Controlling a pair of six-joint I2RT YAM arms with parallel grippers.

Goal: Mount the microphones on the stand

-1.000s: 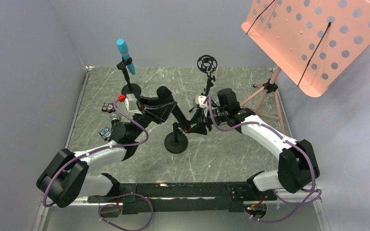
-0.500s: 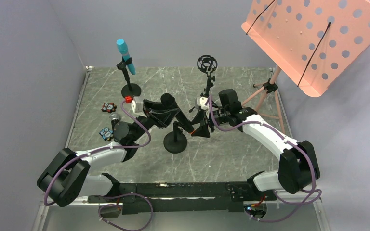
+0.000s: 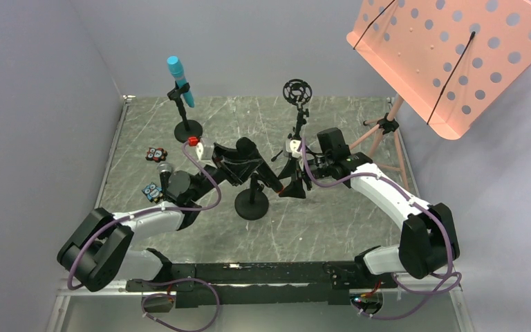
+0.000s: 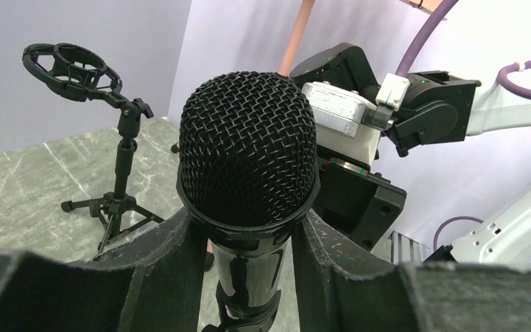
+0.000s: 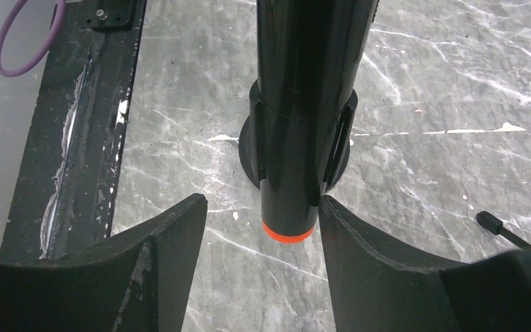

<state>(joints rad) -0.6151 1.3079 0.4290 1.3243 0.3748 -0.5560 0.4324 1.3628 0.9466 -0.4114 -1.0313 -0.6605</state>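
Top external view is showing the desk [image 3: 332, 117] carrying four stands. The turquoise mic [image 3: 180, 81] is already sitting in the far-left one, the ring-mount stand [image 3: 297, 93] is standing at the far middle, and both arms are meeting over the middle stand [image 3: 252, 204]. The black mic [image 4: 247, 149] is sitting there with its barrel in the clip [image 5: 303, 138]. The left end effector [image 4: 249, 228] is flanking the neck just under the mesh head, clamping it. The right end effector [image 5: 263, 200] is spread apart, hanging either side of the tail with gaps showing. The step in hand is probably seating. The orange cap [image 5: 288, 232] is poking only just below the clip, so the mic is likely wanting a straight push along its own axis. The stand is needing steadying meanwhile, with no sideways twist that could be tipping the base.
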